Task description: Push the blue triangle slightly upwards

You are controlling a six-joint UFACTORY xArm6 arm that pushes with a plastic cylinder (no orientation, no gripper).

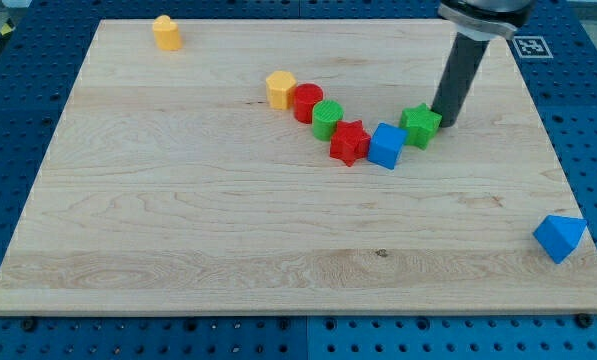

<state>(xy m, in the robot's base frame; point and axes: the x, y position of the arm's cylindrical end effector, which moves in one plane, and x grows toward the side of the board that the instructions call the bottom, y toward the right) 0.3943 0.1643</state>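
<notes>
The blue triangle [559, 238] lies at the view's lower right, near the board's right edge. My tip [445, 121] rests on the board far up and to the left of it, right beside the green star [419, 126], on its right side; I cannot tell whether they touch. The dark rod rises from the tip toward the view's top.
A curved row runs left from the green star: a blue cube [386, 146], a red star [349, 142], a green cylinder [327, 119], a red cylinder [307, 102], a yellow hexagon [280, 89]. A yellow block [166, 32] stands at the upper left. The wooden board [178, 220] ends just past the blue triangle.
</notes>
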